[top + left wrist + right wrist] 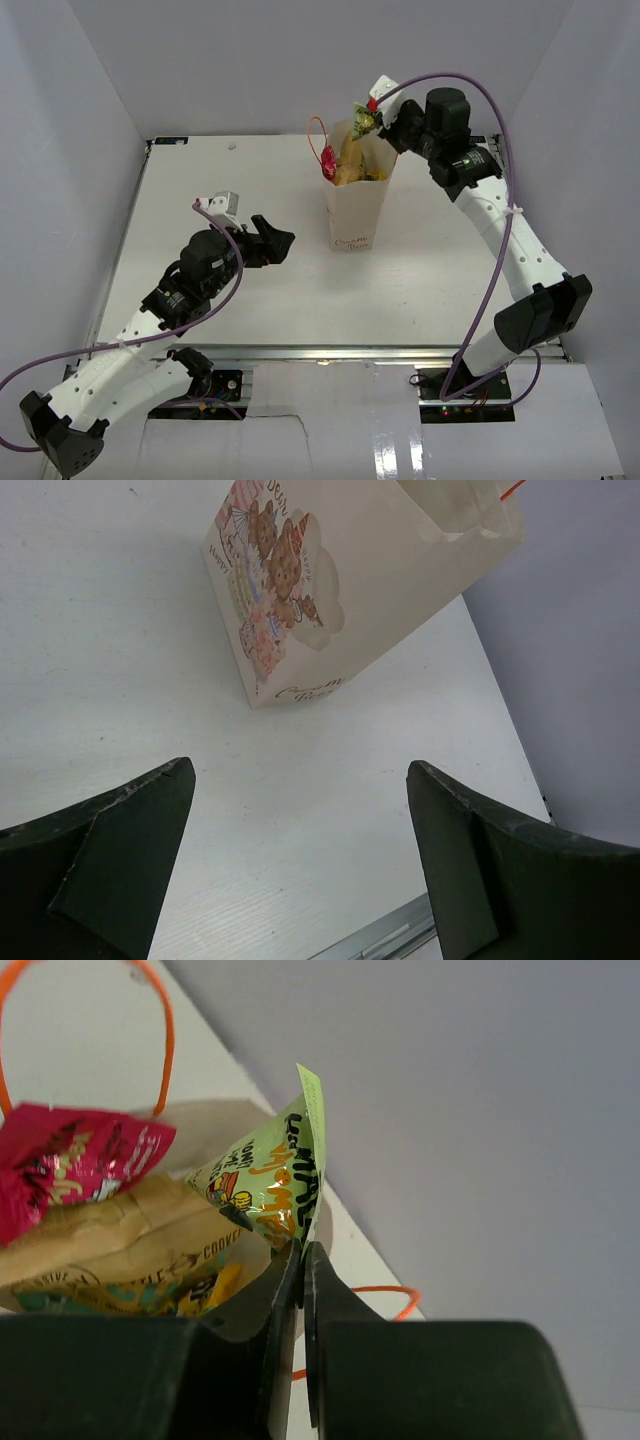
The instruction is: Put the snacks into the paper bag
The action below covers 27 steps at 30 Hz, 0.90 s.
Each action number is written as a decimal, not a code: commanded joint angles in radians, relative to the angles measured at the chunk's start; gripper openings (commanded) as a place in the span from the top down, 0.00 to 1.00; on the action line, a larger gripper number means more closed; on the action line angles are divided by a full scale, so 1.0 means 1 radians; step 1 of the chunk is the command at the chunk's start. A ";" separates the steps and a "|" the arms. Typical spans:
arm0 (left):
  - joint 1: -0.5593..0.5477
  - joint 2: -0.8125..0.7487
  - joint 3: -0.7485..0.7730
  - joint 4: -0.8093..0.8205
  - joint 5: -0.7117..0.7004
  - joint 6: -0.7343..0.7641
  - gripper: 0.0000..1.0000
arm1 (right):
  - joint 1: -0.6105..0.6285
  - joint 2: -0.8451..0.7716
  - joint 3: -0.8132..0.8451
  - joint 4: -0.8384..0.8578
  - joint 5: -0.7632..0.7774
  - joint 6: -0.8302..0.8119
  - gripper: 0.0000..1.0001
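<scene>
L gripper [300, 775] well above table, jaws wide apart; R arm reaches fwd, R gripper [302, 1258] raised, pinched closed.

Left wrist view: the paper bag [390, 570] runs off the top edge. Right wrist: the green packet [270, 1185] loses its lower corner inside the right gripper [303, 1252], the red packet [70, 1165] is clipped at the left edge, and the chip bag [110, 1245] is mostly buried. Overhead, the print [352, 243] is too small to read.
</scene>
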 commanded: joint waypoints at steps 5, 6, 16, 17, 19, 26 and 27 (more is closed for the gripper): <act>0.000 -0.030 -0.022 -0.002 0.022 -0.006 0.02 | 0.078 -0.029 -0.085 -0.009 0.203 -0.236 0.91; -0.001 -0.032 -0.024 0.001 0.023 -0.006 0.02 | 0.083 -0.023 -0.093 0.007 0.259 -0.242 0.88; -0.001 -0.027 -0.015 0.009 0.009 -0.018 0.02 | 0.096 -0.029 0.052 -0.111 0.267 -0.081 0.01; 0.000 -0.026 -0.012 0.007 0.006 -0.018 0.02 | 0.094 -0.049 0.074 -0.113 0.278 -0.032 0.10; -0.001 -0.018 -0.001 -0.003 -0.006 -0.010 0.02 | 0.086 -0.082 0.071 -0.116 0.304 0.097 0.10; -0.001 -0.016 0.018 -0.079 -0.057 0.028 0.02 | -0.199 -0.335 -0.159 -0.190 0.146 0.341 0.10; -0.001 -0.019 0.016 -0.088 -0.061 0.031 0.02 | -0.232 -0.361 -0.264 -0.190 0.170 0.361 0.10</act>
